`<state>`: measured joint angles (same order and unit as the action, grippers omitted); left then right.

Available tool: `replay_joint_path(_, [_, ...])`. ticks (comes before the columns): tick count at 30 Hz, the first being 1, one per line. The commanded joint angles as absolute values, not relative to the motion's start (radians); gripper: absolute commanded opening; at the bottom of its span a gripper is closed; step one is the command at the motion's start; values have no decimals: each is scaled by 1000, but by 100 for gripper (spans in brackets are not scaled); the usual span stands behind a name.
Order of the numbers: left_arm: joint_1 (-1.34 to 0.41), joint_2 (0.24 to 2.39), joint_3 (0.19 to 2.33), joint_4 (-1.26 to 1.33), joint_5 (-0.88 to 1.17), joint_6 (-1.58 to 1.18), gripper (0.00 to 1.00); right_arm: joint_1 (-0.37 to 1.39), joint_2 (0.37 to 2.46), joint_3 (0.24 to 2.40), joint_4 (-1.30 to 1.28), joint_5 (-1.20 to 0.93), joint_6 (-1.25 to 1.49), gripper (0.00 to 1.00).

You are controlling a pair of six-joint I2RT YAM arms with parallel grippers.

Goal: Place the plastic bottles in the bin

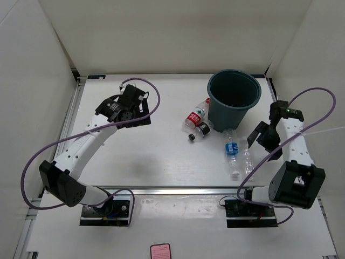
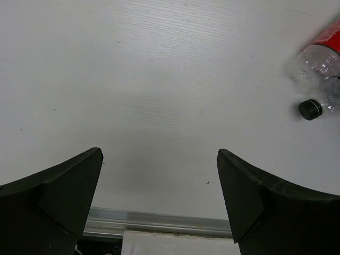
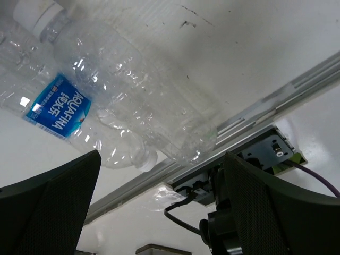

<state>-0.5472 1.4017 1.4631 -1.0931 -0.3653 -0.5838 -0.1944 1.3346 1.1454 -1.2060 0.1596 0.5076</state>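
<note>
On the table (image 1: 161,162), the blue bottle (image 1: 231,150) lay near-to-far, just left of the wide-open right tool (image 3: 162,155).

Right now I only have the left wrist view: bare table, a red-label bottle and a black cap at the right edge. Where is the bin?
Observer: The bin stands upright toward the far right of the table, just right of that red-label bottle.
Operator: More bottles elsewhere?
Observer: A blue-label bottle and an unlabelled bottle lie side by side near the right arm.
Operator: Is the right gripper holding one?
Observer: No, the right gripper is open, pointed at those two.
</note>
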Motion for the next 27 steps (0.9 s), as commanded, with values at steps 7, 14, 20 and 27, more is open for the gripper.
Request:
replay_joint_path(7, [-549,1416,1460,-1077,-311,-565,100,-183,1437,1043,-1056,74,505,99])
replay_joint_path(14, [-549,1425,1441,-1101,-276,-574,100,-183,1548,1043,-1005,37,534,99])
replay_joint_path(20, [-549,1414,1453,-1103,-267,-583,100,-183,1654,1025,-971,5,563,84])
replay_joint_path(27, [-549,1425,1463,-1124,-232,-604,100,-183,1742,1057,-957,15,563,59])
